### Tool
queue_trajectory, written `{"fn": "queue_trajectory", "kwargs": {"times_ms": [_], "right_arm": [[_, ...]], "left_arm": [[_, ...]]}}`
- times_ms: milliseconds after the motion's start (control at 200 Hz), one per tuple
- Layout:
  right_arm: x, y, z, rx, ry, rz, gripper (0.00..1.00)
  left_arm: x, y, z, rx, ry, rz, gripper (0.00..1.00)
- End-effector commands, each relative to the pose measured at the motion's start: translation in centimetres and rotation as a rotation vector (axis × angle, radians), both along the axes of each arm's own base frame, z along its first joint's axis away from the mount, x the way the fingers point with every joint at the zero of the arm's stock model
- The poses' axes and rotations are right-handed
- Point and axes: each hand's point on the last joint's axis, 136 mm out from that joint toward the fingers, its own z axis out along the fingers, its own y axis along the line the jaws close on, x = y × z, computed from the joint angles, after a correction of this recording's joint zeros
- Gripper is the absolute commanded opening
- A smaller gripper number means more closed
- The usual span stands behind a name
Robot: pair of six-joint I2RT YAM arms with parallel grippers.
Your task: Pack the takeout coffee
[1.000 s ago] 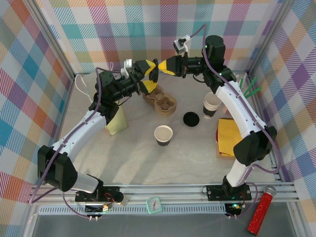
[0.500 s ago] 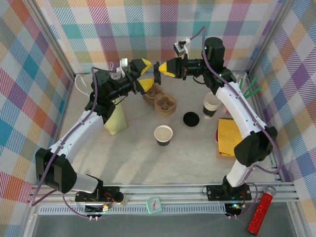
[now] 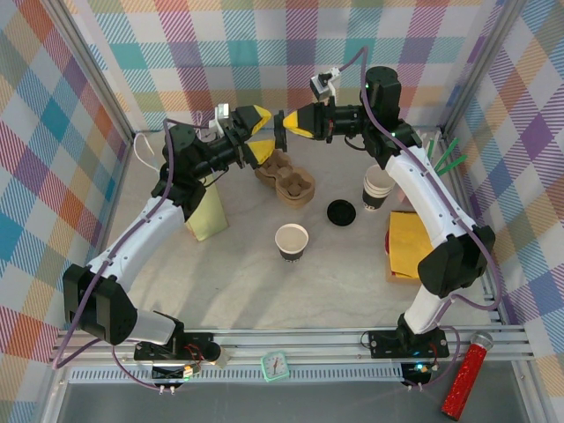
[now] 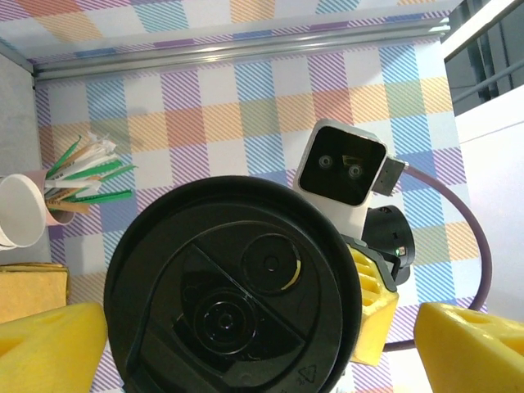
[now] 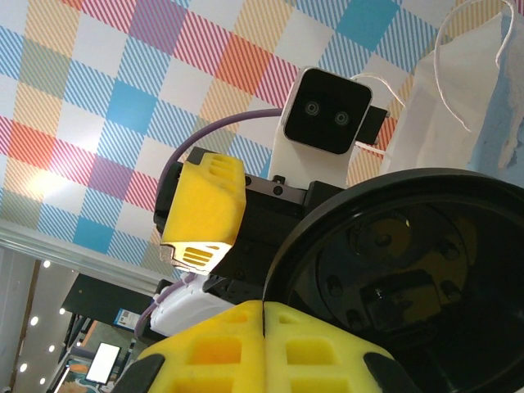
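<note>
Left pincer [image 3: 263,132], spread wide, faces the black lid [image 4: 237,286] that the right pincer [image 3: 284,121] pinches by its rim, so a mistimed handover could drop it, far from the lidless paper cup [image 3: 292,240] standing mid-table [image 3: 264,291].

Near half of the table [image 3: 247,295] is wide open, nothing closer in than the open paper cup [image 3: 292,240] mid-table. Behind that it gets tight: cup carrier [image 3: 289,181], loose black lid [image 3: 340,212] and cup stack [image 3: 379,187] strung across, yellow napkins [image 3: 407,242] at the right edge, paper bag [image 3: 208,214] on the left. Above the carrier, the held lid [image 3: 279,123] pinched in the right gripper [image 3: 284,122] sits right at the mouth of the left gripper [image 3: 264,134], barely any gap.
</note>
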Motion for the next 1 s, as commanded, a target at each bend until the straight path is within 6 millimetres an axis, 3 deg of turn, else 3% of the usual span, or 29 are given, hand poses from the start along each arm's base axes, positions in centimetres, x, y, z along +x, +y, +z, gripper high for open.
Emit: {"fn": "queue_trajectory", "kwargs": {"times_ms": [0,265,995], "right_arm": [[-0.6,-0.5,1.2,0.017,-0.061,0.000,0.00],[-0.5,-0.4,1.2,0.017,-0.059,0.004,0.00],[-0.4,-0.3,0.8,0.013,-0.046,0.011,0.00]], "left_arm": [[-0.9,-0.3,1.6,-0.002,-0.045,-0.035,0.95],[-1.0,-0.6,0.5,0.029,-0.018,-0.049,0.94],[-0.8,-1.5,0.3,0.028,-0.016,-0.082,0.87]]}}
